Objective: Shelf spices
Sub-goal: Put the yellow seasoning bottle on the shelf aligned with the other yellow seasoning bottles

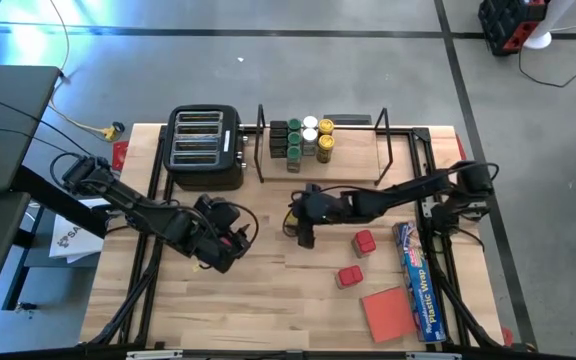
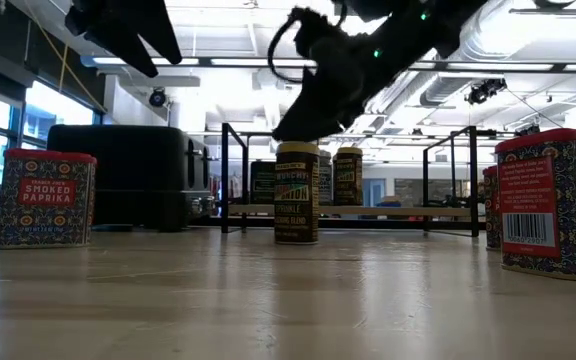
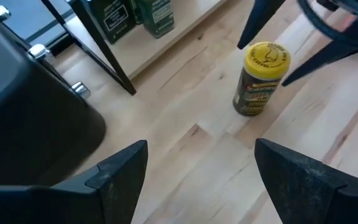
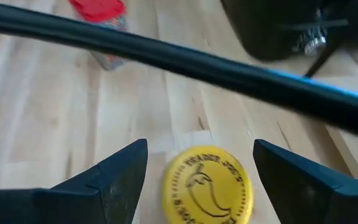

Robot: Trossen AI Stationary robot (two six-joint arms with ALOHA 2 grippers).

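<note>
— Where is your right hand [image 4: 201, 171]?

— Over the middle of the light wooden worktop [image 1: 268, 300], in front of the low black wire shelf with the pale board base [image 1: 348, 150]. Its fingers stand spread wide, one on each side of a round dark jar with a yellow lid [image 3: 261, 78], and I see a gap on both sides. The jar stands upright on the worktop, free of my grip.

— And your left hand [image 3: 201, 171]?

— Also spread wide and holding nothing, raised above the worktop in front of the black slotted toaster [image 1: 205, 148].

— The other spices?

— A cluster of green-, white- and yellow-lidded jars [image 1: 303, 138] stands on the shelf's left part. Two red square tins [image 1: 358, 258] sit on the worktop to the right of my right hand, near a long blue plastic-wrap box [image 1: 417, 278] and a flat red square pad [image 1: 388, 312].
</note>
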